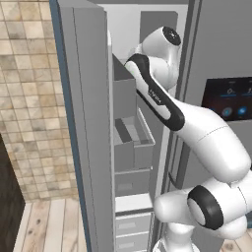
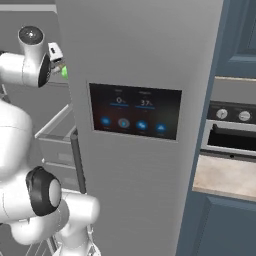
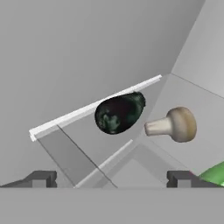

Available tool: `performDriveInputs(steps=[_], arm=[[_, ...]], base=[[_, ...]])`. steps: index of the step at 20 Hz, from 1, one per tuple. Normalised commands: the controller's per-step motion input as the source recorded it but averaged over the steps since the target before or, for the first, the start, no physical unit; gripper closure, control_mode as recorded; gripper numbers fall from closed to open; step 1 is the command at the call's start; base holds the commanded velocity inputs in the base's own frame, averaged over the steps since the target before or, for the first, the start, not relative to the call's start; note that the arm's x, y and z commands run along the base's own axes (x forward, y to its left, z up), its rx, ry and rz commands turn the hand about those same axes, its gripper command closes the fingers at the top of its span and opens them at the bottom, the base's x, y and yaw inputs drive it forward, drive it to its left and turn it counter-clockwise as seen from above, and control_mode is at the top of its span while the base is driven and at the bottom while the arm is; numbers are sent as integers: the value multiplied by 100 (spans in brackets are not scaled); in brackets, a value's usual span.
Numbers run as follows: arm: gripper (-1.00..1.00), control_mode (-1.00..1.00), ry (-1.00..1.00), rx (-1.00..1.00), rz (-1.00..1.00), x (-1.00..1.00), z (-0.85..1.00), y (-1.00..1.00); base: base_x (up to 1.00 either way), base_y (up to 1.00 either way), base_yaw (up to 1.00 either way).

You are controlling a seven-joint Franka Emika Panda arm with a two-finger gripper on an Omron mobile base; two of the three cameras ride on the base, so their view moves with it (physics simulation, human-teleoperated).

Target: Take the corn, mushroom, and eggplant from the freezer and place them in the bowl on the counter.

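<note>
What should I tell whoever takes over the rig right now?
Pincer: open, empty, reaching into the freezer through its open door.
Eggplant: on the freezer shelf straight ahead of the pincer, untouched.
Mushroom: beside the eggplant on the same shelf, apart from it.
Corn: green tip at the hand view's lower right edge, next to one fingertip.
Counter: to the right of the fridge.
Done: door open, arm inside.
Left: grasp all three vegetables, one at a time, and carry each to the bowl.
</note>
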Motion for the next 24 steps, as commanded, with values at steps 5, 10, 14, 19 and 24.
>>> performDriveInputs(steps=[5,10,14,19,24], arm=[[-100,-100,1,0,6,58,0,30],[-100,-100,1,0,6,51,0,19],[-100,-100,6,0,6,41,-6,5],[-100,-100,8,0,2,18,-3,23],[-100,-100,6,0,3,14,-4,23]], base=[[0,0,0],[0,0,0],[0,0,0],[0,0,0],[0,0,0]])
